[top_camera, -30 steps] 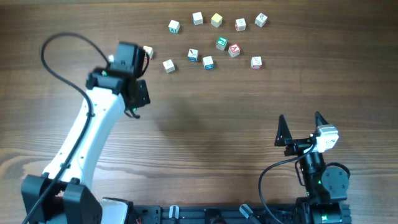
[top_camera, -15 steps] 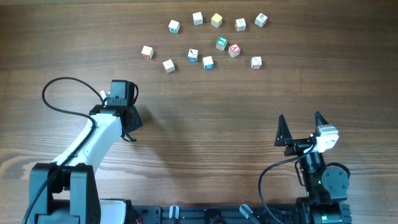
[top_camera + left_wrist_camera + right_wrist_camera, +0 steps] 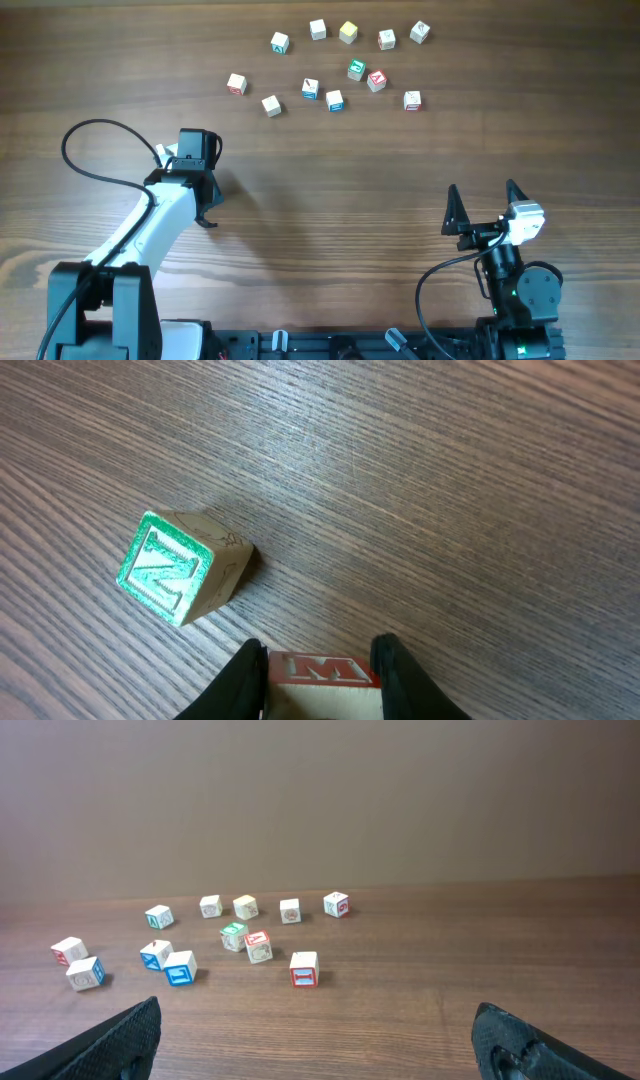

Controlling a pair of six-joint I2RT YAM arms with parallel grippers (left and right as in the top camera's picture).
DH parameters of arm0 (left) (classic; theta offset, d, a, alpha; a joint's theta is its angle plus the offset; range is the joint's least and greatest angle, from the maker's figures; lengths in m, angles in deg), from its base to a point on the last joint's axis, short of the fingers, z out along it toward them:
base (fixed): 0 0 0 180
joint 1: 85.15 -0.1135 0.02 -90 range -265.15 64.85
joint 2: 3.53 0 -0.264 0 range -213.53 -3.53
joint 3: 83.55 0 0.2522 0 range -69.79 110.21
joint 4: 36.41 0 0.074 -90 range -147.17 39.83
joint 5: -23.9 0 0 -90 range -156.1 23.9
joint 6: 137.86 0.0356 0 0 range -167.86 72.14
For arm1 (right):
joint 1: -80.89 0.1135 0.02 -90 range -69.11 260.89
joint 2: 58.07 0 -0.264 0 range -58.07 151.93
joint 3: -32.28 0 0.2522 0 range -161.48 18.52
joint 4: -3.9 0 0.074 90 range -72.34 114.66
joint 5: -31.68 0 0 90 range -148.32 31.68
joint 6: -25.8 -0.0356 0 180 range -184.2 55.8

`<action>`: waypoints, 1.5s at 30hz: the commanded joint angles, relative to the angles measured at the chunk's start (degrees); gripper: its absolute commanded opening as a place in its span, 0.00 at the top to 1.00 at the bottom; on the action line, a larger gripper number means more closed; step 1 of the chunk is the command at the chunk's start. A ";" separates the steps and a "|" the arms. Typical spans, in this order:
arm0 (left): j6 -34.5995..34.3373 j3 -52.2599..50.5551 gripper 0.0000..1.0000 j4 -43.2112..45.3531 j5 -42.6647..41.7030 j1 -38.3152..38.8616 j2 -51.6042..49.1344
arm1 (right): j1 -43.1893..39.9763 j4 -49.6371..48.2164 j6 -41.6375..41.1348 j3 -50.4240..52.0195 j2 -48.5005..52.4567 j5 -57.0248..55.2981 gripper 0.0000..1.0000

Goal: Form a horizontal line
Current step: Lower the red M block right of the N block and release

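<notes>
Your horizontal line is so far a single piece: the small white wooden cube with a green letter N (image 3: 165,565), lying on the brown wood-grain table (image 3: 450,480). In the left wrist view this N cube sits at about ten o'clock from the left gripper (image 3: 320,654), near it but apart, and turned askew to the fingers. From overhead the arm covers most of that spot. The pale speck at the wrist's nine o'clock side may be the N cube, but you cannot be sure from there.

The left gripper is pinching a second white cube with a red letter M (image 3: 322,672), one black finger on each flank. I judge the step in hand to be carrying this M cube in as the row's second member.

The next move calls for lowering the M cube just beside the N cube, in line with it along the table's nine-to-three axis and with faces parallel. Since the N cube lies skewed, expect to square one to the other. Let go only once the M cube rests flat.

Two more pieces would have to come from the twelve loose white letter cubes (image 3: 335,100), scattered toward the table's twelve o'clock edge and well apart from the left arm. The right gripper (image 3: 482,195) waits at the table's five o'clock with its jaws spread wide, holding nothing.
</notes>
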 commanded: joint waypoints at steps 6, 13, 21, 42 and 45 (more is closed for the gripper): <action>0.28 -0.44 0.83 0.50 2.64 -0.26 0.42 | -0.28 -0.15 1.03 0.04 -0.35 0.72 0.00; 8.87 -0.44 0.91 4.72 2.60 -0.26 0.42 | -0.28 -0.15 1.01 0.04 -0.35 0.72 0.00; 13.90 -0.52 0.91 3.76 2.60 -0.50 0.42 | -0.28 -0.15 1.01 0.04 -0.35 0.72 0.00; 20.15 -3.54 0.96 7.93 -8.90 -8.39 0.35 | -0.28 -0.15 1.01 0.04 -0.35 0.70 0.00; 20.31 -3.54 0.92 8.07 -8.85 -8.39 0.35 | -0.28 -0.15 1.01 0.04 -0.35 0.72 0.00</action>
